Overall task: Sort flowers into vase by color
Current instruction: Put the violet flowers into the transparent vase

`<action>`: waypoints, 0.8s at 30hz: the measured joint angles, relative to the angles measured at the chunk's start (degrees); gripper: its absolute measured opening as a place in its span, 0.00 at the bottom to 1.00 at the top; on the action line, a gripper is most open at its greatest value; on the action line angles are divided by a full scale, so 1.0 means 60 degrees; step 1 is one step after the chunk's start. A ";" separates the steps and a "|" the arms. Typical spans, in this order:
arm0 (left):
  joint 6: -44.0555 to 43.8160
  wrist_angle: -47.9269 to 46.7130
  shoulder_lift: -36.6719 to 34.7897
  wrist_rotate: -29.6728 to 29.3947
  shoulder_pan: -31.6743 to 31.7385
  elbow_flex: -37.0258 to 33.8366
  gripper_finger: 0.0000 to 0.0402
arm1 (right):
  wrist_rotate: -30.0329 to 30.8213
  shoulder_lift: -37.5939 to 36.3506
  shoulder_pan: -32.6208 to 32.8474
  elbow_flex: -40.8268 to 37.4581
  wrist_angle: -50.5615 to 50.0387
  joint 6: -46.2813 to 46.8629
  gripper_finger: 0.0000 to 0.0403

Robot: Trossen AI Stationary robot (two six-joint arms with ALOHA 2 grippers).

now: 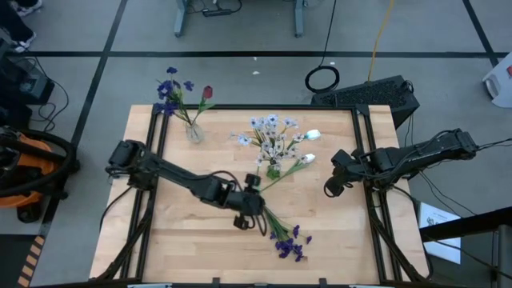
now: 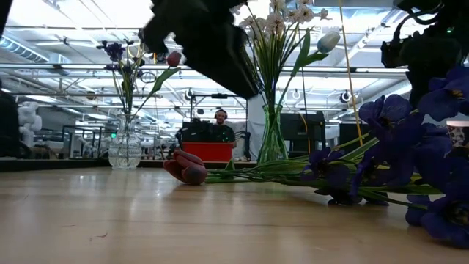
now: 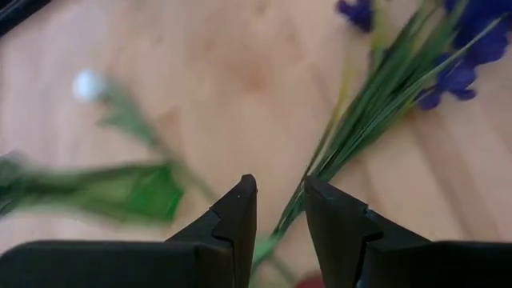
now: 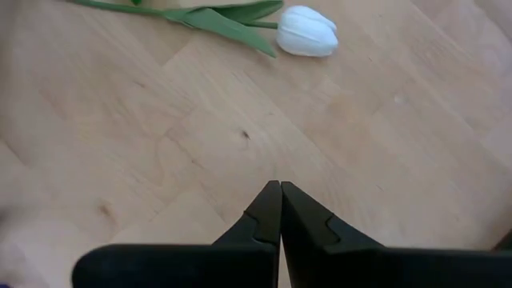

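Observation:
A bunch of purple-blue flowers [image 1: 288, 242] lies on the table, its green stems [image 3: 364, 112] running toward my left gripper [image 1: 248, 214]. That gripper is open and hovers above the stems; in the left wrist view they show between its fingers. A dark red tulip [image 2: 186, 167] lies on the table by the stem ends. A clear vase [image 1: 194, 132] holds purple flowers and a red tulip. A green vase [image 2: 272, 139] holds pale clusters and a white tulip [image 1: 309, 160]. My right gripper [image 1: 330, 189] is shut and hovers right of the green vase, near a white tulip bud [image 4: 308, 32].
A dark rail frames the table [image 1: 376, 240] along its left, far and right sides. Bare wood shows at the near left and between the two arms. Beyond the far edge are a black case [image 1: 372, 94], cables and, far off, a seated person [image 2: 220, 121].

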 joint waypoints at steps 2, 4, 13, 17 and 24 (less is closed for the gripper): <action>0.0479 0.0469 0.0308 0.0538 0.0135 0.0000 0.28 | 0.0000 0.0000 0.0000 0.0000 0.0000 -0.0004 0.00; 0.0812 0.0815 0.0621 0.0747 0.0267 0.0000 0.28 | 0.0000 0.0000 0.0000 0.0000 0.0001 -0.0004 0.00; 0.1339 0.0282 0.1211 0.1533 0.0758 0.0044 0.28 | -0.0025 0.0001 0.0000 0.0000 -0.0004 -0.0007 0.00; 0.1672 0.0056 0.1204 0.1881 0.0898 0.0055 0.28 | -0.0025 0.0000 0.0000 0.0000 -0.0007 -0.0007 0.00; 0.1966 -0.0268 0.1413 0.1936 0.1036 0.0043 0.28 | -0.0027 0.0004 0.0000 0.0000 -0.0007 -0.0007 0.00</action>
